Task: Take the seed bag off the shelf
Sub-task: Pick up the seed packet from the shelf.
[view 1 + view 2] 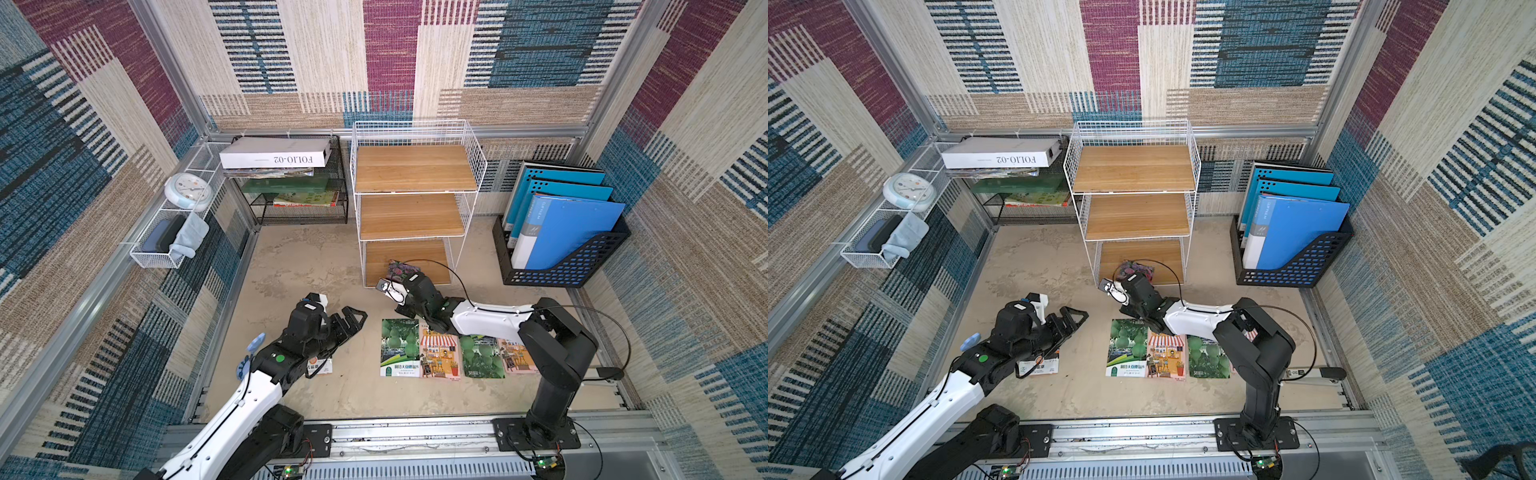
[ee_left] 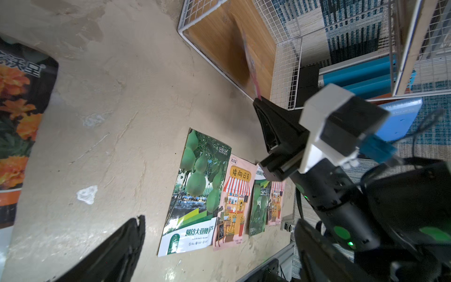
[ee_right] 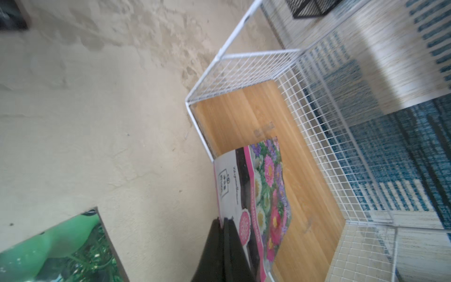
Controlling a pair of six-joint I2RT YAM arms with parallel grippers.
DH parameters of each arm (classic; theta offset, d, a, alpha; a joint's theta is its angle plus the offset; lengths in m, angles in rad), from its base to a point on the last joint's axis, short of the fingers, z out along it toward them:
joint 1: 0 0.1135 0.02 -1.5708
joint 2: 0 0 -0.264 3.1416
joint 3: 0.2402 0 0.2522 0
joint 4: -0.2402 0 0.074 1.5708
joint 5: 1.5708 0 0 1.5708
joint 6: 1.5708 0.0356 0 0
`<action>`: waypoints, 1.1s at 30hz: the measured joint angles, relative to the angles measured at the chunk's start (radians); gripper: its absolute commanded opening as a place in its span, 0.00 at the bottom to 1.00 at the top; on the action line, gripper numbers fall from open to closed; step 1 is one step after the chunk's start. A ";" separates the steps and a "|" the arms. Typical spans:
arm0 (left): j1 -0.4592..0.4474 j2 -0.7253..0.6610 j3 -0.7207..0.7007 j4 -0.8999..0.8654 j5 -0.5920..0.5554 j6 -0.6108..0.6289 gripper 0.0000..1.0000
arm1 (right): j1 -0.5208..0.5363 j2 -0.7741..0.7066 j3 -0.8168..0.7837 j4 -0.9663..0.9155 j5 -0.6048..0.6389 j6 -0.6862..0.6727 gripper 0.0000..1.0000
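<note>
A white box [image 1: 276, 153] on the black mesh rack reads "FOLIO-02", upside down in both top views. On the floor, the gourd packet [image 2: 195, 193] carries "圆铃大亚腰葫芦" on a white band, and the sunflower packet [image 2: 235, 200] beside it reads "矮向日葵" in a yellow bubble. The marigold packet [image 2: 19, 122] has white characters that are cut off at the frame edge. The print on the seed bag [image 3: 263, 190], with its pink and purple flowers, is too blurred to read.

The right arm stretches low over the floor packets to the shelf [image 1: 415, 168]. The right gripper [image 3: 223, 221] is pinched closed on the bag's near edge. The bag is held up above the lowest board, its near end past the front wire. The left gripper [image 1: 352, 319] hangs spread wide over the floor, holding nothing.
</note>
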 measured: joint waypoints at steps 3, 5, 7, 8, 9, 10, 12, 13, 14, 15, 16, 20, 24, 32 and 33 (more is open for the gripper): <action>0.015 0.072 0.025 0.035 0.027 -0.006 0.99 | 0.009 -0.056 -0.024 0.008 -0.008 0.002 0.00; 0.026 0.118 0.045 0.052 0.051 -0.014 0.99 | 0.013 -0.090 -0.039 0.009 -0.015 0.002 0.00; 0.034 0.151 0.065 0.069 0.071 -0.015 0.99 | 0.018 -0.127 -0.054 0.010 -0.015 0.002 0.00; 0.035 0.160 0.074 0.077 0.077 -0.019 0.99 | 0.021 -0.151 -0.064 0.011 -0.014 0.002 0.00; 0.039 0.164 0.083 0.083 0.083 -0.023 0.99 | 0.023 -0.172 -0.072 0.011 -0.015 0.002 0.00; 0.041 0.166 0.092 0.088 0.091 -0.024 0.99 | 0.027 -0.195 -0.081 0.011 -0.015 0.002 0.00; 0.045 0.166 0.118 0.094 0.093 -0.028 0.99 | 0.033 -0.246 -0.098 0.010 -0.014 0.002 0.00; 0.046 0.164 0.131 0.097 0.093 -0.034 0.99 | 0.036 -0.270 -0.104 0.008 -0.014 0.002 0.00; 0.048 0.164 0.146 0.098 0.093 -0.042 0.99 | 0.040 -0.294 -0.108 0.007 -0.013 0.002 0.00; 0.049 0.164 0.156 0.101 0.094 -0.042 0.99 | 0.045 -0.315 -0.109 0.001 -0.010 0.001 0.00; 0.050 0.164 0.166 0.102 0.096 -0.046 0.99 | 0.051 -0.335 -0.109 -0.005 -0.010 -0.002 0.00; 0.055 0.164 0.182 0.119 0.102 -0.077 0.99 | 0.078 -0.402 -0.097 -0.060 -0.008 -0.010 0.00; 0.057 0.167 0.184 0.153 0.122 -0.129 0.99 | 0.110 -0.460 -0.093 -0.099 -0.011 -0.017 0.00; 0.063 0.160 0.179 0.240 0.148 -0.270 0.99 | 0.165 -0.496 -0.093 -0.133 -0.022 -0.028 0.00; 0.063 0.158 0.176 0.252 0.148 -0.289 0.99 | 0.171 -0.496 -0.093 -0.135 -0.022 -0.030 0.00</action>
